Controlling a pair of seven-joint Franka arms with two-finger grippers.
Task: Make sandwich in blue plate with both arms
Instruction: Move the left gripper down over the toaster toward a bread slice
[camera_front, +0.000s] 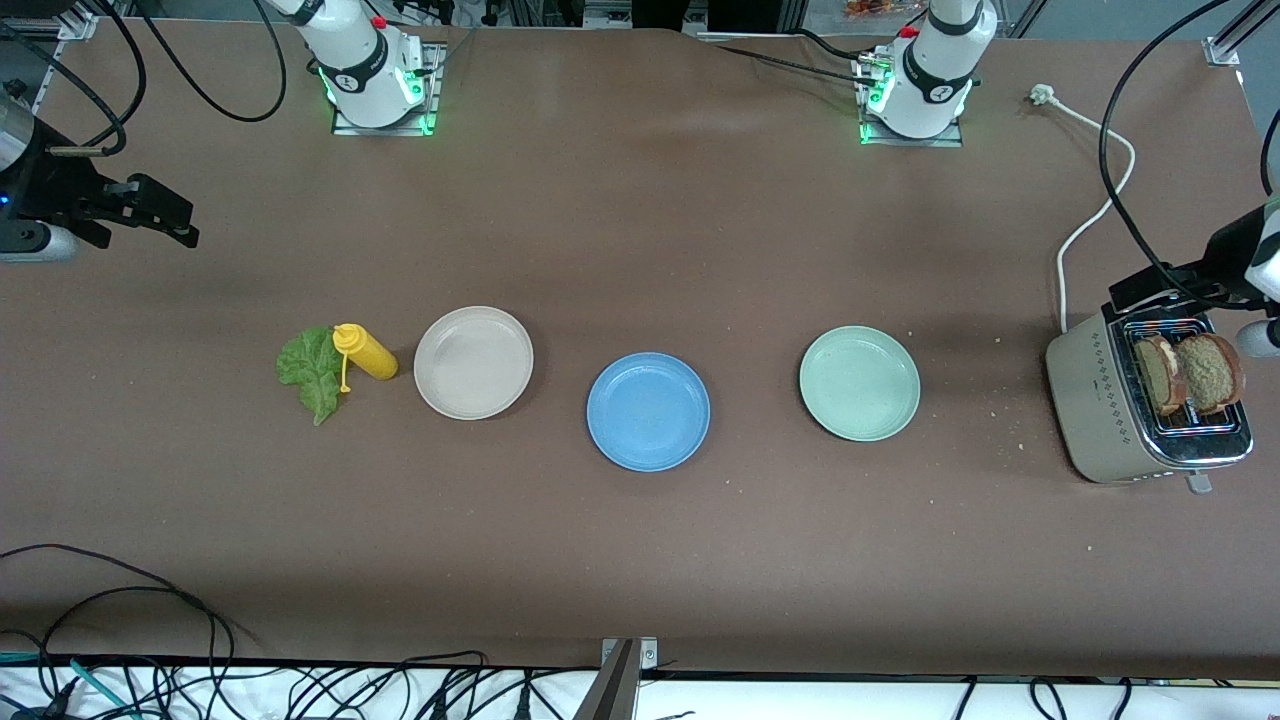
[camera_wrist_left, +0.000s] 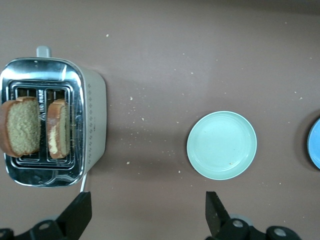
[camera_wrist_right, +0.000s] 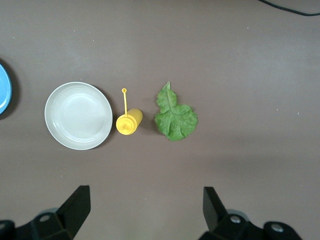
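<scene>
**Blue plate sits bare, both grippers wide**

Blue plate (camera_front: 648, 411) lies closest to the front camera, between the beige plate (camera_front: 473, 362) and green plate (camera_front: 859, 383).

Through the left wrist I see my left gripper (camera_wrist_left: 147, 212) spread wide above the table by the toaster (camera_wrist_left: 52, 121) with two toast slices (camera_wrist_left: 36, 127).

Through the right wrist, my right gripper (camera_wrist_right: 145, 210) hangs wide near the lettuce leaf (camera_wrist_right: 174, 115) and mustard bottle (camera_wrist_right: 128, 121).

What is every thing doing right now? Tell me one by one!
blue plate: empty
beige plate: empty
green plate: empty
toaster: two toast slices standing up in its slots
lettuce leaf: lying flat on the table
yellow bottle: standing, cap off and dangling
left end effector: open, holding nothing
right end effector: open, holding nothing
</scene>
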